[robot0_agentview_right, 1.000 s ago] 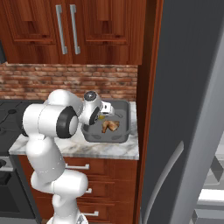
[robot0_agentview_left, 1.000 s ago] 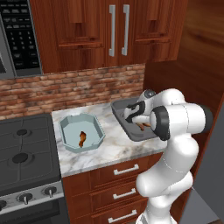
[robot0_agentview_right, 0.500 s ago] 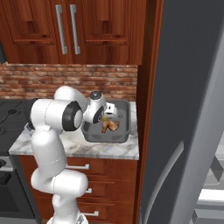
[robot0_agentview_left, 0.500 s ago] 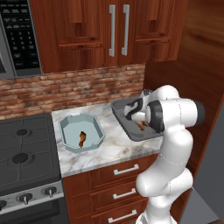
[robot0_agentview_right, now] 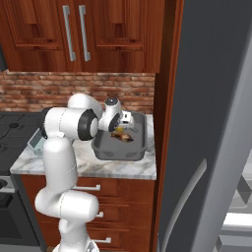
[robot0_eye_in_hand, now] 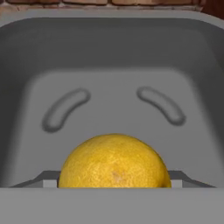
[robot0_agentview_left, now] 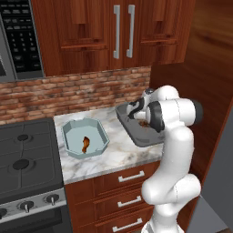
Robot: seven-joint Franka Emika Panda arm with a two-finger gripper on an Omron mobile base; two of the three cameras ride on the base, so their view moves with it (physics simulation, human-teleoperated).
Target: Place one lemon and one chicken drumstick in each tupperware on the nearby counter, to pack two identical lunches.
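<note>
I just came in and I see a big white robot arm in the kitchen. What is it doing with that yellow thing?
It's packing lunches. The arm reaches over the dark grey tub on the counter, and its tool is low inside it, right by a lemon. That tub also has a chicken drumstick in it. The pale blue tub beside the stove holds a drumstick but no lemon can be seen in it.

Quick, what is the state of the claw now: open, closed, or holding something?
Claw: over the dark grey tupperware, the lemon between its jaws; whether gripped or released cannot be told.
</note>
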